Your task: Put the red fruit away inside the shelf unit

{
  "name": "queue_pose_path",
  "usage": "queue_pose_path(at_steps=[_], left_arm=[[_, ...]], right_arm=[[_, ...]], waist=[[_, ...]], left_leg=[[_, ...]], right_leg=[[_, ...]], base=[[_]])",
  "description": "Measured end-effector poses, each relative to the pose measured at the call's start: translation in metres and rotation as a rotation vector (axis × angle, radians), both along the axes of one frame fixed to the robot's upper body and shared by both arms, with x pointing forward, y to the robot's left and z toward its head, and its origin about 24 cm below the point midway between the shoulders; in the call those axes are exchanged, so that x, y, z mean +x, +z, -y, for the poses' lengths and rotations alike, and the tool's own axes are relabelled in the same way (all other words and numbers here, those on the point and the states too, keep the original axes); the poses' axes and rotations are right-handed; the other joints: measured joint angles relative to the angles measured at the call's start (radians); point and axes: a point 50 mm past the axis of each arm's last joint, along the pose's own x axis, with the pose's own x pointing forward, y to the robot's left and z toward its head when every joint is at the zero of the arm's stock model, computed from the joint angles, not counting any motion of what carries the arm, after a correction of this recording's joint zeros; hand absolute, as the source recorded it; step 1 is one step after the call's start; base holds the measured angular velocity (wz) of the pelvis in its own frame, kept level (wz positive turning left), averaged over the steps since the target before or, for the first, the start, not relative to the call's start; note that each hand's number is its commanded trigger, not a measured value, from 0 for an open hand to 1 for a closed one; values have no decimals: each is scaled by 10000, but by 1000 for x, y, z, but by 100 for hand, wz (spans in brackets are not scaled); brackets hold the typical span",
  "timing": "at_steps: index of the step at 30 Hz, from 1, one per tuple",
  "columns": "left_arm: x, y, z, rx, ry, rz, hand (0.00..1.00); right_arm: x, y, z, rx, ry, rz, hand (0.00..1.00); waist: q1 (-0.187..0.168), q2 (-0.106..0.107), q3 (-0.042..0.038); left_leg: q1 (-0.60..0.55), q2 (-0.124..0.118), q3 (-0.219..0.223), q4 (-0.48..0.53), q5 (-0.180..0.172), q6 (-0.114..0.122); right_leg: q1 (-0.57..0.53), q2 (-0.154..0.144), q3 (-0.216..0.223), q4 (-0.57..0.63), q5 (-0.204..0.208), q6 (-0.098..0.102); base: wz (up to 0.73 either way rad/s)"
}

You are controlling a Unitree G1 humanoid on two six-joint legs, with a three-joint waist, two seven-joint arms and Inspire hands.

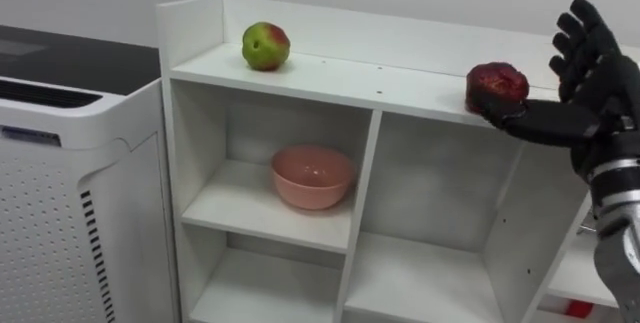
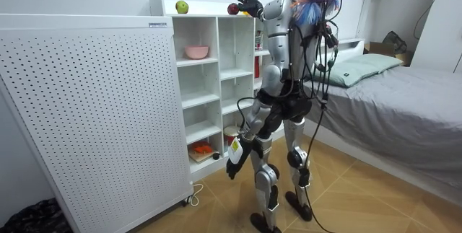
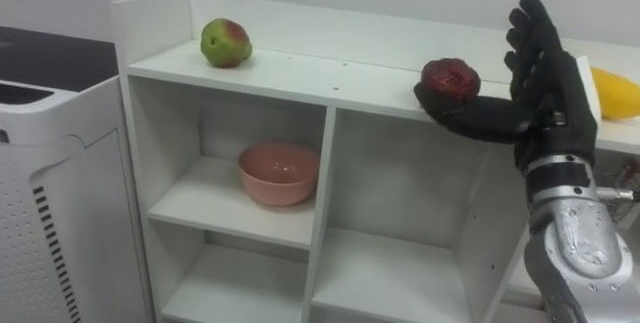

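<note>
Dark red fruit (image 3: 448,79) lay on the top board of the closet (image 3: 330,75), toward its right end, and seemed to rest against the thumb of the right hand (image 3: 553,101), whose fingers stood straight, released. A green apple (image 3: 225,42) sat at the closet's top left; a pink bowl (image 3: 279,173) stood in its upper left compartment. The left hand (image 2: 234,162) hung low before the closet.

Yellow fruit (image 3: 618,93) half hidden behind right hand (image 3: 547,101), cut by edge
</note>
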Motion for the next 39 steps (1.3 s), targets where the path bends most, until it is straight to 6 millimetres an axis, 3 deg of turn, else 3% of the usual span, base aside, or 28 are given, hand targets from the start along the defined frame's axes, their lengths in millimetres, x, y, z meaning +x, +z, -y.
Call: queue_pose_path(at_steps=[5,6,8,9,17,21,39], left_arm=[[1,1,-2,-62,-65,-51,0],[1,1,-3,-54,-76,-28,0],[1,1,-3,-36,-88,-25,0],[1,1,-4,-22,-95,-29,0],[4,2,-6,46,-114,43,0],[7,3,-7,103,-139,108,0],[8,3,-7,85,52,228,0]], right_arm=[[4,-6,1,-293,45,-455,4],[5,-8,1,-317,39,-590,23],[5,-8,2,-324,21,-619,90],[5,-9,2,-363,0,-642,100],[14,-7,5,-1065,274,-1027,100],[13,-6,10,-1184,208,-1104,100],[15,-3,11,-507,426,-1020,100]], waist=[[7,-101,31],[6,-109,27],[2,-110,25],[3,-110,25],[-33,-97,27],[-6,-122,-10],[-19,-88,7]], left_leg=[[-8,-1,-5,9,0,0],[-6,-1,-11,12,0,0],[2,-4,-20,13,0,0],[2,-5,-22,13,0,0],[-8,-1,-58,33,4,-6],[-2,0,-54,31,6,-7],[-57,4,-78,89,6,-7]], right_leg=[[0,0,-1,7,0,0],[6,1,0,7,0,0],[16,1,2,10,0,0],[14,1,1,9,0,0],[14,4,6,11,0,0],[20,7,7,13,0,-1],[6,6,-6,9,1,-2]], base=[[0],[0],[0],[0],[0],[0],[0]])
